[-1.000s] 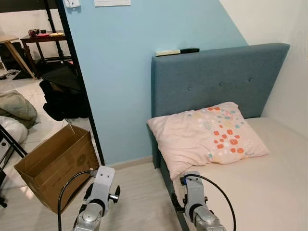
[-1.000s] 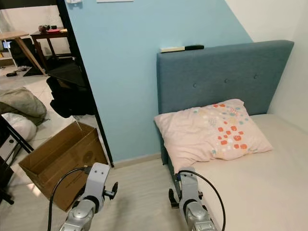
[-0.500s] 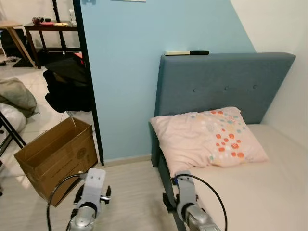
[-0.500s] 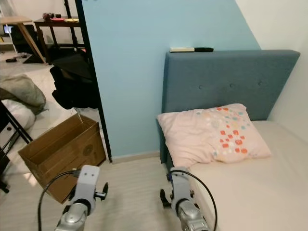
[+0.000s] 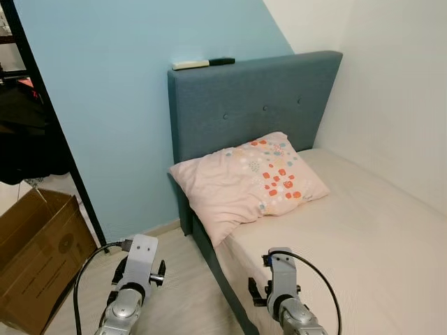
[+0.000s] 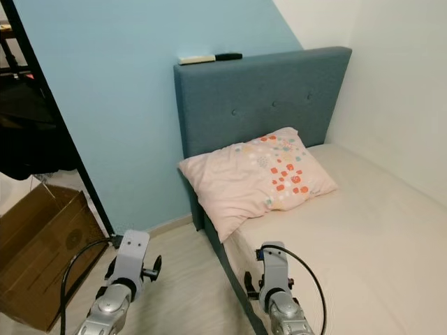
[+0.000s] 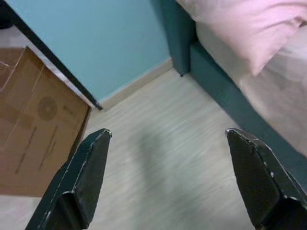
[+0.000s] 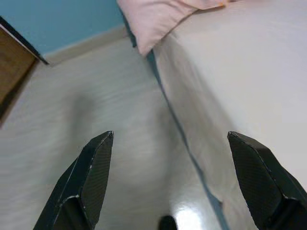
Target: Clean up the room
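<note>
We hold nothing yet: left gripper [image 7: 165, 179] and right gripper [image 8: 168, 179] hang spread wide beside the bed [image 5: 363, 230]. Its pillow [image 5: 248, 178] lies askew at the headboard [image 5: 251, 105]; tidying seems barely begun.

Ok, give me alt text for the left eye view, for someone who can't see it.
A pink pillow lies at the head of a bed with a blue-grey headboard against a light blue wall. A cardboard box stands on the floor at left.

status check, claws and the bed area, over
Left claw open, empty, over wood floor. Right claw open, empty, at bed edge. Pink dotted pillow on cream mattress. Brown cardboard box on floor, left.
</note>
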